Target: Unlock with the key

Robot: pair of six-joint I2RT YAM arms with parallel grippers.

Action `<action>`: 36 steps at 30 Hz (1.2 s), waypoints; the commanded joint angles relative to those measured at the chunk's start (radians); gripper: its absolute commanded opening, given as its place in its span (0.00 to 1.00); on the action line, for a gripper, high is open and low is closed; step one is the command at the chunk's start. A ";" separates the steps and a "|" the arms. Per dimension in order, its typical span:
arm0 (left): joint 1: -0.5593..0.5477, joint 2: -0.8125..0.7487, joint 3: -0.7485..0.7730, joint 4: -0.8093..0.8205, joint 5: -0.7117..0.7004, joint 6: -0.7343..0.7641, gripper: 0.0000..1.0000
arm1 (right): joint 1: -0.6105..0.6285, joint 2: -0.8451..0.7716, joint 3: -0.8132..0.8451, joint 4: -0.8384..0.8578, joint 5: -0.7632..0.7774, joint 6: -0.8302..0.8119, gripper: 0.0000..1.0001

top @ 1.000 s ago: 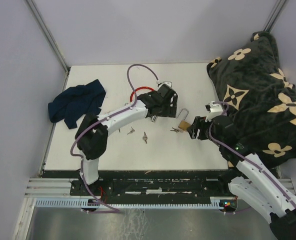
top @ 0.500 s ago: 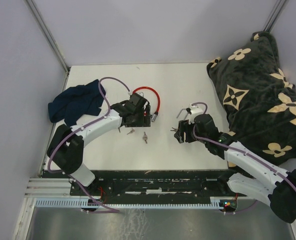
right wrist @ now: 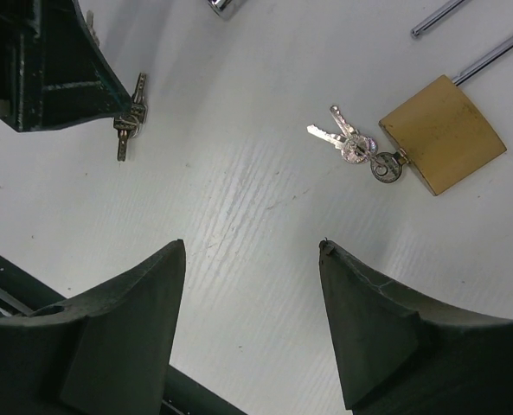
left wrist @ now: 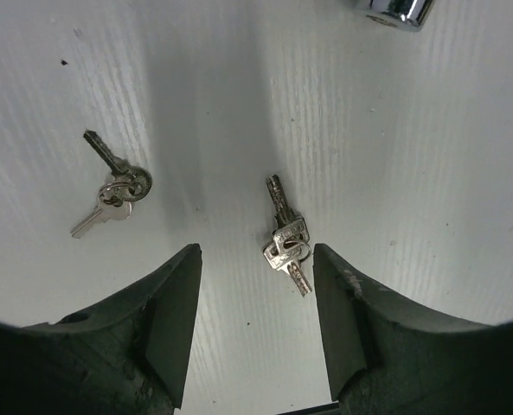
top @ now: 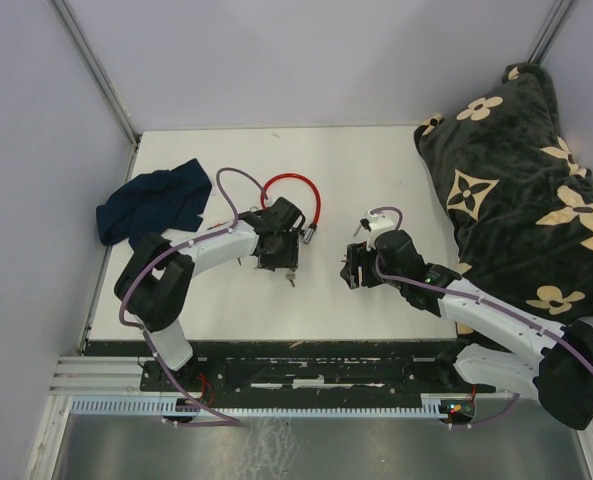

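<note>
A white table (top: pixel 396 300) is carrying the whole scene, with a dark flower-patterned blanket (top: pixel 516 190) spilling over its right side and a blue cloth (top: pixel 151 205) lying crumpled at the left edge. Both arms are reaching toward the middle. The left gripper (left wrist: pixel 256 259) is hovering low over the table with its jaws standing apart and gripping nothing; a small key bunch (left wrist: pixel 286 242) is lying flat between the fingers, touching neither. The right gripper (right wrist: pixel 252 251) is hanging released and empty above bare table. A red cable lock (top: pixel 294 182) is curling just behind the left gripper. The brass padlock (right wrist: pixel 442 134) is resting on the table just ahead of the right gripper, with its keys (right wrist: pixel 353 143) lying against its bottom edge. A third bunch (left wrist: pixel 111 190) is lying loose left of the left gripper.
</note>
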 commanded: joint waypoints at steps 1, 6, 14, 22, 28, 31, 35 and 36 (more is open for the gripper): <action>-0.021 0.054 0.052 0.030 0.018 -0.002 0.60 | 0.010 0.008 0.039 0.043 0.033 0.010 0.71; -0.029 0.099 0.065 0.030 0.003 0.002 0.58 | 0.013 0.021 0.041 0.044 0.035 0.006 0.71; -0.050 0.150 0.072 0.028 -0.026 0.009 0.46 | 0.016 0.048 0.041 0.055 0.030 0.005 0.71; -0.078 0.182 0.064 0.002 -0.070 0.015 0.27 | 0.023 0.046 0.035 0.061 0.031 0.004 0.71; -0.080 0.139 0.053 0.006 -0.068 0.010 0.13 | 0.035 0.050 0.026 0.080 0.024 0.012 0.71; -0.076 0.096 0.051 0.027 -0.051 -0.006 0.08 | 0.046 0.050 0.025 0.093 0.016 0.022 0.71; -0.063 0.050 0.044 0.054 -0.012 -0.030 0.03 | 0.060 0.058 0.024 0.117 0.008 0.040 0.71; -0.058 0.036 0.038 0.063 0.003 -0.036 0.03 | 0.066 0.060 0.024 0.122 0.006 0.044 0.71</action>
